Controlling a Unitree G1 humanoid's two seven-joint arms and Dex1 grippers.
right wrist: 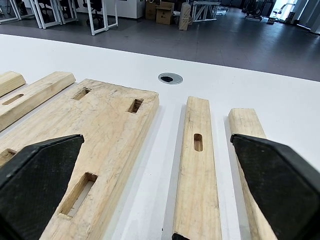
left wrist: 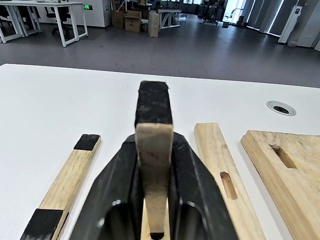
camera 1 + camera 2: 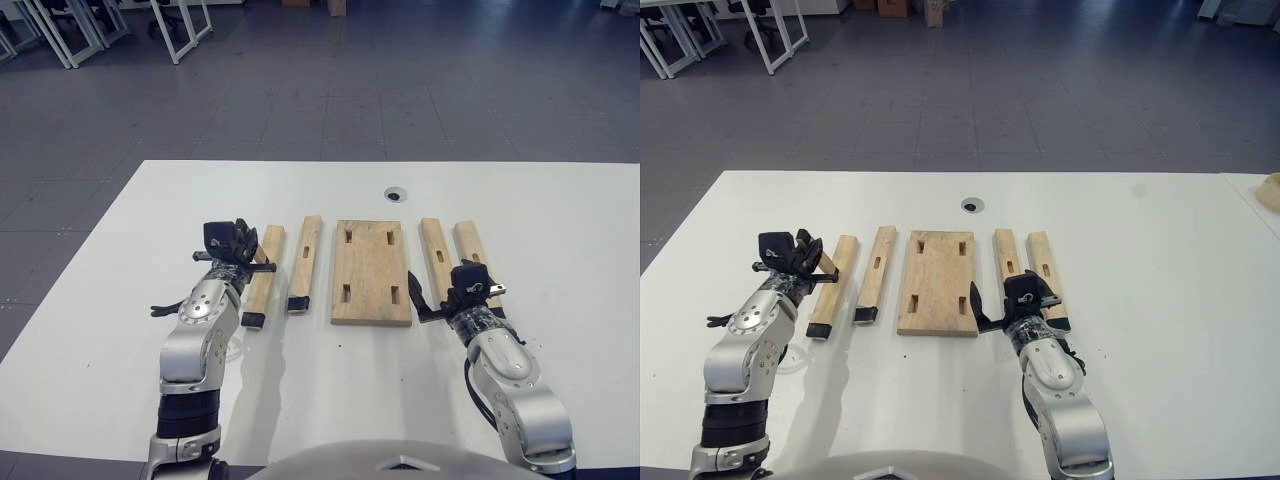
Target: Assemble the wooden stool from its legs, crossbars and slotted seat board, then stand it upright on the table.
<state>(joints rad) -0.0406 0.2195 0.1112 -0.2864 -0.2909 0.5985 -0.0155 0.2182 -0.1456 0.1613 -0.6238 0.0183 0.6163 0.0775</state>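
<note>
Gripped black-tipped wooden piece point(image 2: 152, 110) in left gripper point(image 2: 154, 170); held right gripper point(image 1: 157, 150) spread wide above slotted leg point(image 1: 200, 190) beside seat board point(image 1: 107, 117).

No lettering can be read anywhere. A small green lit sign point(image 2: 87, 6) sits on the far wall, around eleven o'clock (marks too small to tell).

A large open lab hall: a grey tiled floor point(image 3: 400, 90) stretches back, white-framed tables point(image 3: 70, 30) stand upper left, cardboard boxes point(image 2: 132, 21) sit beyond, and the white desk point(image 3: 560, 220) has a cable grommet point(image 3: 397, 194).
</note>
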